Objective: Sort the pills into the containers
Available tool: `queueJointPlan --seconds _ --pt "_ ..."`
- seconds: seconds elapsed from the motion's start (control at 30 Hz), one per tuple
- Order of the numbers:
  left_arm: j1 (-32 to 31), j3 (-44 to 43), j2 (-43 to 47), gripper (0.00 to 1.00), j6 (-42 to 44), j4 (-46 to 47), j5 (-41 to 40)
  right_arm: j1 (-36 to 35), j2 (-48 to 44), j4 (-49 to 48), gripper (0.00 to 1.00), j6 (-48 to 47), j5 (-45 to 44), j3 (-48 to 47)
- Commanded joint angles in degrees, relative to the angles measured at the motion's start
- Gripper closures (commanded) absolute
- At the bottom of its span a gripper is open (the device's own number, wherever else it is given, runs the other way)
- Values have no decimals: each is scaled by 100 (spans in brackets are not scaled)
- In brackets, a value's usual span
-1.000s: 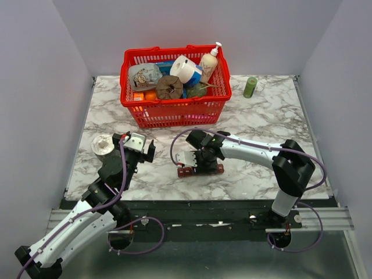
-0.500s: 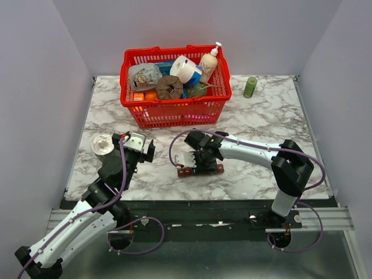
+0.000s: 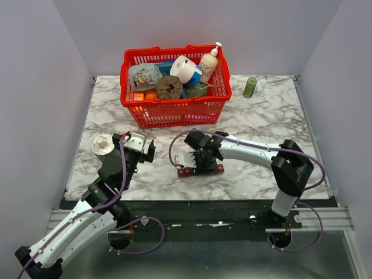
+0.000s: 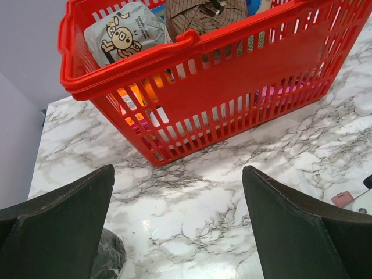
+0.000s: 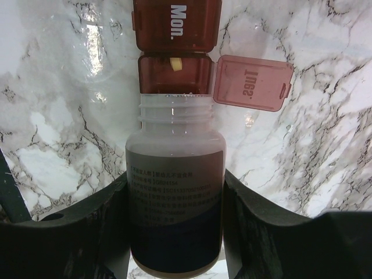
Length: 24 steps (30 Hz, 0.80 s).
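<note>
Marble-patterned table (image 3: pixel 261 122) fills most of the top view. At its far side stands the red basket (image 3: pixel 174 113), full of goods that partly cover each other; the left wrist view cuts off its right end. The left arm (image 3: pixel 75 226) reaches to the near left part of the table, where the left gripper (image 4: pixel 177 174) hangs with its fingers (image 4: pixel 64 215) spread wide and nothing between them, facing the basket. The right arm (image 3: pixel 256 152) bends to the middle of the table, and the right gripper (image 5: pixel 174 180) is pressed on both sides of a bottle (image 5: pixel 174 203) that has no cap. Under it lies the strip (image 3: pixel 217 169). From above, the gripper hides the strip's middle, so only the two dark red ends are seen, and the right wrist view cuts it off at the top. The bottle's label is dark, its print is too small to read, and I cannot tell how much is inside. A silver round thing (image 3: pixel 103 144) sits just left of the left gripper, and a small green cylinder (image 3: pixel 250 87) stands at the far right, well apart from all. The bottle's open mouth is just at the compartment beside "Mon.", whose lid (image 5: pixel 253 81) is flipped open to the side. In this compartment one pale pill (image 5: pixel 174 65) shows.
</note>
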<state>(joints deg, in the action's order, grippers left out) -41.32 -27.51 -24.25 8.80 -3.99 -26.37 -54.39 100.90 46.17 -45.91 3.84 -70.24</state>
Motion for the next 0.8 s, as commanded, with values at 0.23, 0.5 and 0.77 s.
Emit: queueJointPlan --seconds 0.23,0.5,0.77 --pt "36 35 69 1 78 56 71 -63 281 392 87 56 -181 -411" --pt "36 52 87 1 78 56 79 -72 316 472 87 47 -243 -438" --pt "36 44 78 1 78 56 88 -107 325 524 87 56 -322 -482"
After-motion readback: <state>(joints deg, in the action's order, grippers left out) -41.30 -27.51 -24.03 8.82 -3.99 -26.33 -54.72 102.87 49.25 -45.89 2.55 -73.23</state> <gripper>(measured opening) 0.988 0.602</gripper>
